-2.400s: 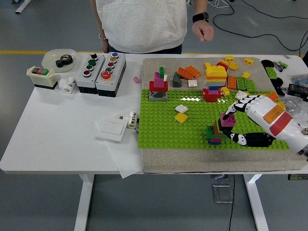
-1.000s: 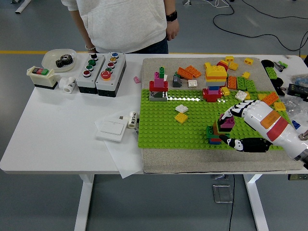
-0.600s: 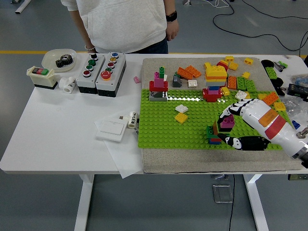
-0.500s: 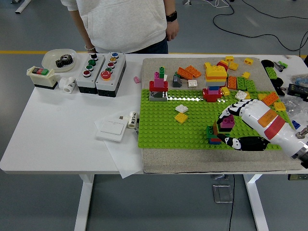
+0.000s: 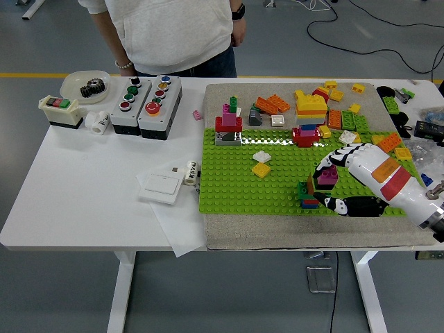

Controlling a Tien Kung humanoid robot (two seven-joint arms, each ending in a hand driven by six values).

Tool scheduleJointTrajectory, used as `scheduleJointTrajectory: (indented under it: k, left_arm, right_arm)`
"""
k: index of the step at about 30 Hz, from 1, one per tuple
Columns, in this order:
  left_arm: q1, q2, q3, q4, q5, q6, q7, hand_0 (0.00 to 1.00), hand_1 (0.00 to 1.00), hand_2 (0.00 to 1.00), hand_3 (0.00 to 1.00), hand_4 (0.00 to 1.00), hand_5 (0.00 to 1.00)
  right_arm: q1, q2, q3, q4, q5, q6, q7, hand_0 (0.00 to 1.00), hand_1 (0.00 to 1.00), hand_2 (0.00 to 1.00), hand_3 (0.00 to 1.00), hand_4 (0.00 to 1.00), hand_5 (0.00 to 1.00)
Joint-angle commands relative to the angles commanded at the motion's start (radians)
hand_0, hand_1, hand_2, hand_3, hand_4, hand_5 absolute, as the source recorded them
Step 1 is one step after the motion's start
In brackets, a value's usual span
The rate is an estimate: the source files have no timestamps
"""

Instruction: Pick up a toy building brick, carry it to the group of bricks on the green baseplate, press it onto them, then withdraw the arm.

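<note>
My right hand [image 5: 326, 182] reaches in from the right over the green baseplate [image 5: 236, 180]. Its fingers and thumb are closed around a magenta brick [image 5: 327, 175], which sits on top of a small stack of bricks [image 5: 309, 192] near the plate's front right. The stack shows orange, green, red and blue layers. Whether the magenta brick is fully seated on the stack is hidden by the fingers. Two more stacks stand at the back of the plate: a red-magenta one [image 5: 228, 125] and a tall yellow-orange one [image 5: 310, 114]. My left arm is out of view.
Loose bricks [image 5: 340, 111] lie on the grey mat behind the plate. A yellow brick [image 5: 261, 169] and a white one [image 5: 262, 157] sit mid-plate. Button boxes [image 5: 146, 97], a bowl with a gear [image 5: 87, 84] and a white switch plate [image 5: 161, 186] are at left. A person [image 5: 177, 35] stands at the far side.
My right hand has shifted slightly down and left with the magenta brick, settling on the small stack. The person at the far side has stepped to the left.
</note>
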Motion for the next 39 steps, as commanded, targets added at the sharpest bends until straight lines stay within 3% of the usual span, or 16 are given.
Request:
scheduleJointTrajectory:
  k: [18,39]
  left_arm:
    - [0.003,0.001,-0.001,0.0,0.003,0.0,0.002,0.498,0.569,0.651,0.601,0.642,0.708]
    - [0.009,0.001,-0.002,0.002,0.01,0.002,0.003,0.495,0.565,0.647,0.6,0.643,0.707]
  right_arm:
    - [0.002,0.0,-0.012,-0.011,0.001,0.004,-0.003,0.542,0.52,0.564,0.535,0.73,0.374]
    - [0.0,-0.005,0.016,0.028,0.012,-0.008,0.003,0.543,0.52,0.564,0.535,0.73,0.374]
